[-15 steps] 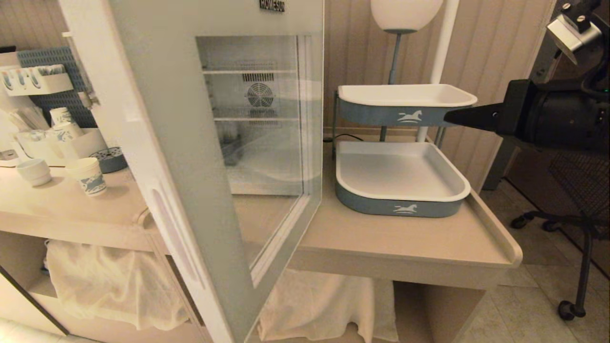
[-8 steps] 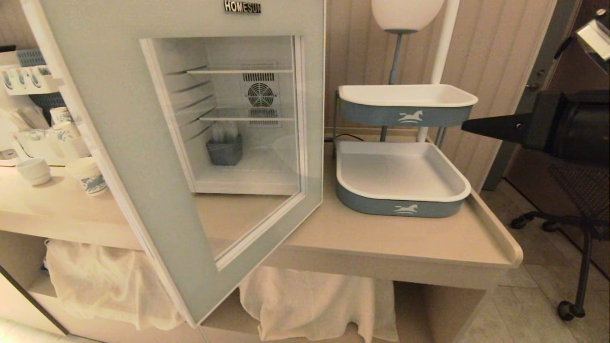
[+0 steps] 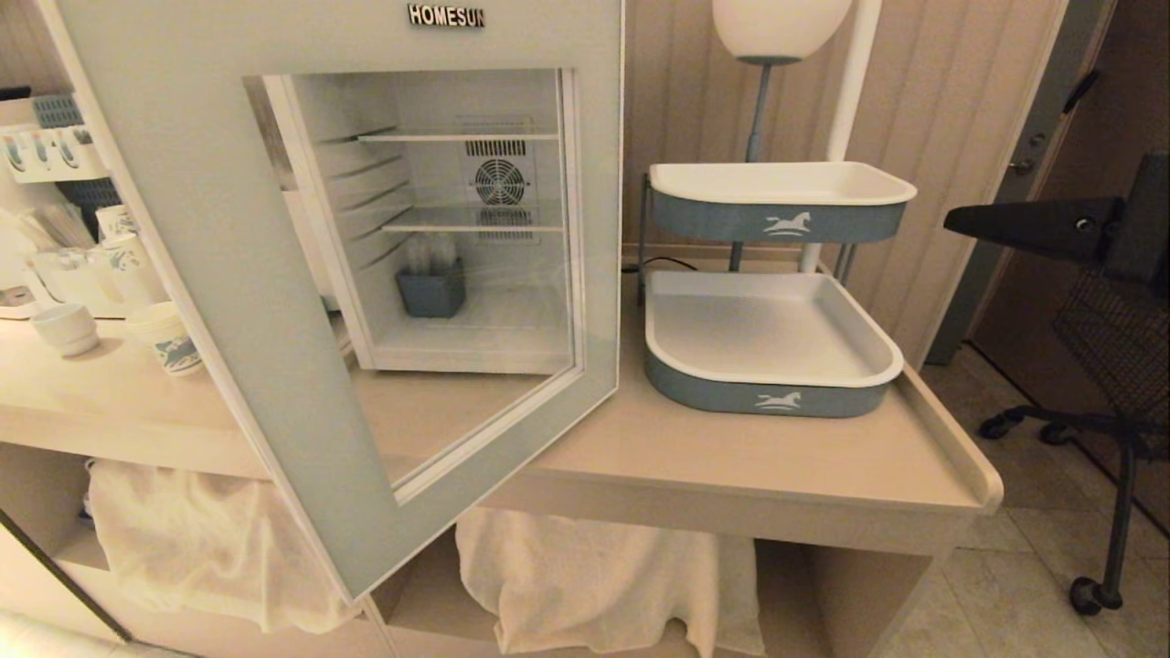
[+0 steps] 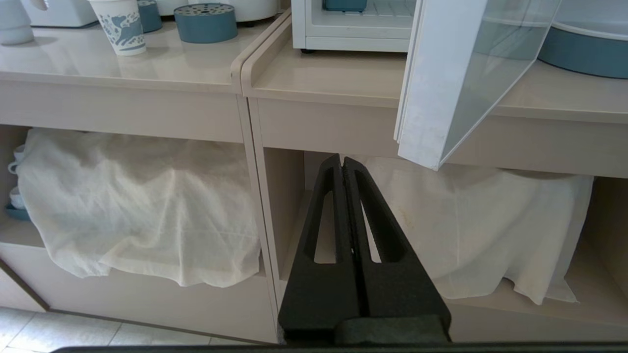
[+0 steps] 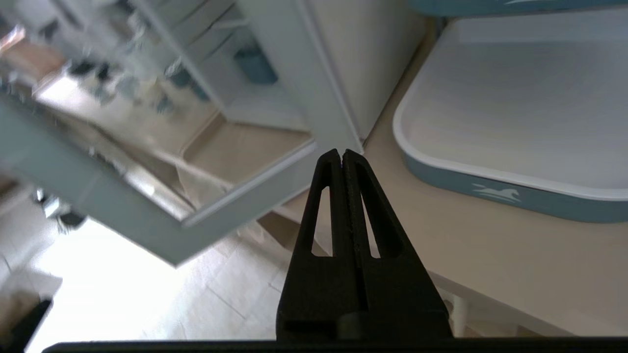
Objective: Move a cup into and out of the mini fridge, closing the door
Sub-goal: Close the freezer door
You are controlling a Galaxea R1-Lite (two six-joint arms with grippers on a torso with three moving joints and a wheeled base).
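Two claws, both closed and empty. Right claw: in the air at the right edge of the head view, level with the upper tray, well apart from the door; its pressed fingers point toward the door's lower corner in its wrist view. Left claw: low before the shelf under the tabletop, fingers together, facing a white cloth.

Fridge: white, on the tabletop, lettered HOMESUN on the door. Inside: wire shelves, a small fan on the back wall, a small blue-grey bin on the floor at the back.

Door: ajar, swung out past the tabletop's front edge, glass window framing the interior.

Cup: possibly the tall patterned one standing among the white holders at far left, partly hidden by the door; well apart from both claws.

Short patterned cup and white mug: on the tabletop, left of the door.

Tray stand: two white-and-blue tiers, right of the fridge.
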